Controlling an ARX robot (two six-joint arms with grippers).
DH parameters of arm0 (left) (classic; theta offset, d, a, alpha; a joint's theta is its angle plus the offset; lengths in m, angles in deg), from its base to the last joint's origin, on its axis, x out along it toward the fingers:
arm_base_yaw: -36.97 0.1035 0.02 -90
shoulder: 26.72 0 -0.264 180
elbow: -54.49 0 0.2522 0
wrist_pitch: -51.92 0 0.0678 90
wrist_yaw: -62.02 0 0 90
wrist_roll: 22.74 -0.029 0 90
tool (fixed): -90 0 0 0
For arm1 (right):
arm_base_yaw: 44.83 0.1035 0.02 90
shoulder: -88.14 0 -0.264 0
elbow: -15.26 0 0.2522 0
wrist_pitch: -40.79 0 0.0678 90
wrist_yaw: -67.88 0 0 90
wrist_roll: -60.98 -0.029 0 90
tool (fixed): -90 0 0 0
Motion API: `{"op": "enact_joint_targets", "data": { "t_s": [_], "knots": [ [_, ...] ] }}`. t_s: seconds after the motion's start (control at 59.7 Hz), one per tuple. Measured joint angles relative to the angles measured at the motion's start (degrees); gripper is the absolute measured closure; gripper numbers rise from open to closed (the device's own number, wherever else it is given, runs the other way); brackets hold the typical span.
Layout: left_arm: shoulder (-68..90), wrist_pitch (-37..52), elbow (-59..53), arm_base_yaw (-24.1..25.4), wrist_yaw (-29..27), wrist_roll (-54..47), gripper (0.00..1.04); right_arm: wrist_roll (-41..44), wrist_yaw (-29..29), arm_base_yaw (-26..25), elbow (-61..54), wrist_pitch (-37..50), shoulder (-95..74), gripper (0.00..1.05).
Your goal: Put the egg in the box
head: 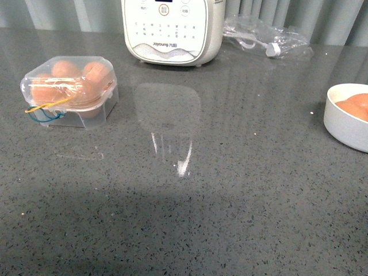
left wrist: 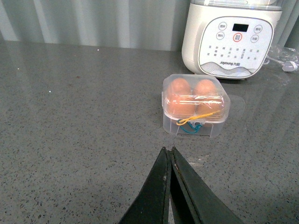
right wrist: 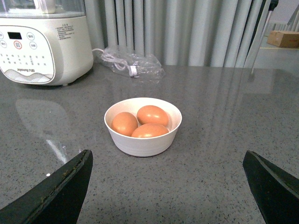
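Note:
The clear egg box (head: 70, 89) stands at the left of the grey table with its lid down, brown eggs inside and blue and yellow bands at its front. It also shows in the left wrist view (left wrist: 195, 104). My left gripper (left wrist: 168, 150) is shut and empty, a short way in front of the box. Three brown eggs (right wrist: 152, 115) lie in a round white bowl (right wrist: 143, 144), which shows at the right edge of the front view (head: 345, 123). My right gripper (right wrist: 168, 158) is open wide, empty, just short of the bowl. Neither arm shows in the front view.
A white kitchen appliance (head: 170, 29) stands at the back middle. A crumpled clear bag (head: 265, 35) with a cable lies to its right. A grey curtain hangs behind the table. Bare grey tabletop lies between the box and the bowl.

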Motion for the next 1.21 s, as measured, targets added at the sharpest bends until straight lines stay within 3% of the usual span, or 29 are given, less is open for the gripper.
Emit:
{"op": "enact_joint_targets", "data": {
  "t_s": [0.318,0.402,0.704,1.206],
  "knots": [
    [-4.42,-4.48,0.00,0.00,0.02,0.00,1.01,0.00,0.00,0.00,0.00,0.00,0.00,0.07],
    [-12.41,-14.05,0.00,0.00,0.02,0.00,1.01,0.00,0.00,0.00,0.00,0.00,0.00,0.07],
    [-14.08,-14.53,0.00,0.00,0.02,0.07,1.00,0.00,0.00,0.00,0.00,0.00,0.00,0.07],
    [-14.08,-14.53,0.00,0.00,0.02,0.02,0.15,0.00,0.00,0.00,0.00,0.00,0.00,0.07]
  ]
}}
